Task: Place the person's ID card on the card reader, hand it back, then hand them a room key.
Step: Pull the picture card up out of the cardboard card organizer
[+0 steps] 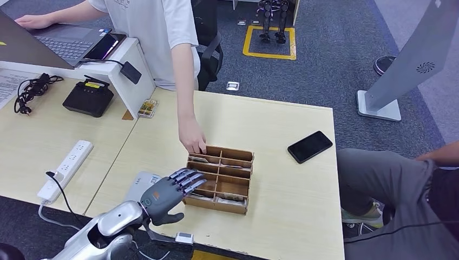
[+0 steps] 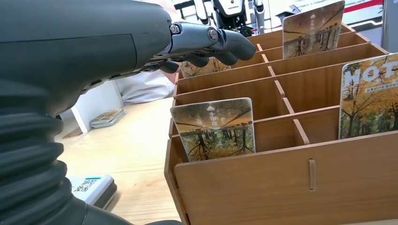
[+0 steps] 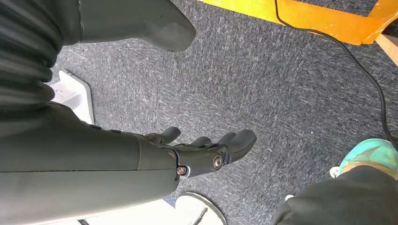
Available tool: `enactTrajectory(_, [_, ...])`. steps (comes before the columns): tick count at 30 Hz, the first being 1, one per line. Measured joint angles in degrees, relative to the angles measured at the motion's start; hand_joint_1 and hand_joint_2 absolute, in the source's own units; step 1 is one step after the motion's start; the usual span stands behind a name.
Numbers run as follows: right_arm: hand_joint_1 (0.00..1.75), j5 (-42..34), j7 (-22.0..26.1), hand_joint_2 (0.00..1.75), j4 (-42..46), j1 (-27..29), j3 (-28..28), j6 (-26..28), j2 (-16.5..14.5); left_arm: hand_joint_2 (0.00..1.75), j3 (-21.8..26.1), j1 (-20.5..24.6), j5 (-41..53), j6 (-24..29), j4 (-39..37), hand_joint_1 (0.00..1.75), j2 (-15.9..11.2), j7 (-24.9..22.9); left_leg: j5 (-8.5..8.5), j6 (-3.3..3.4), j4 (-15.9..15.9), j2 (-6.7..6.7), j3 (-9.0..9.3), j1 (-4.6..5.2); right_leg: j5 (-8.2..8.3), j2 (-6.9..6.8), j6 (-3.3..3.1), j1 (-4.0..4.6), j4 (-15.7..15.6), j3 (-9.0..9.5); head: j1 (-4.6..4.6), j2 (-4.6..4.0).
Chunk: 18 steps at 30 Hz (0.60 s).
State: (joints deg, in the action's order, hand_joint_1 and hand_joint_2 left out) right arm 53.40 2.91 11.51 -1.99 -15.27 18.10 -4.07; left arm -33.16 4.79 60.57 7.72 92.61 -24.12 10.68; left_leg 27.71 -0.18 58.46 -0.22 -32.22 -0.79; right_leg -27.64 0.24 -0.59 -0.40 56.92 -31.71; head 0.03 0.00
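A wooden divided box [image 1: 219, 179] stands on the table with room key cards [image 2: 213, 129] upright in its slots. My left hand [image 1: 168, 195] hovers at the box's near left side. Its fingers [image 2: 211, 42] stretch out over the slots and hold nothing. A person's hand [image 1: 192, 142] touches the box's far left corner. The flat grey card reader [image 1: 139, 184] lies on the table just left of the box, partly under my left hand. My right hand [image 3: 206, 150] hangs over the carpet with loosely spread fingers and nothing in it.
A black phone [image 1: 309, 146] lies at the table's right. A power strip [image 1: 65, 170] and a black device [image 1: 88, 97] sit on the left table. A small stack of cards [image 1: 147, 108] rests by the raised counter. A seated person's leg [image 1: 389, 184] is at the right.
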Motion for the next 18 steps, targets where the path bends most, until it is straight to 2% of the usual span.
enactTrajectory(18, [0.0,1.01,-0.09,1.75,0.15,-0.04,-0.51,-0.01,-0.35,1.75,0.0,-0.7,0.0,0.7,-0.56,0.0,0.81,-0.41,0.0,0.0,0.0,0.0,0.0,0.0,0.0,0.0,0.0,0.0,0.0,0.0,-0.01,0.0])
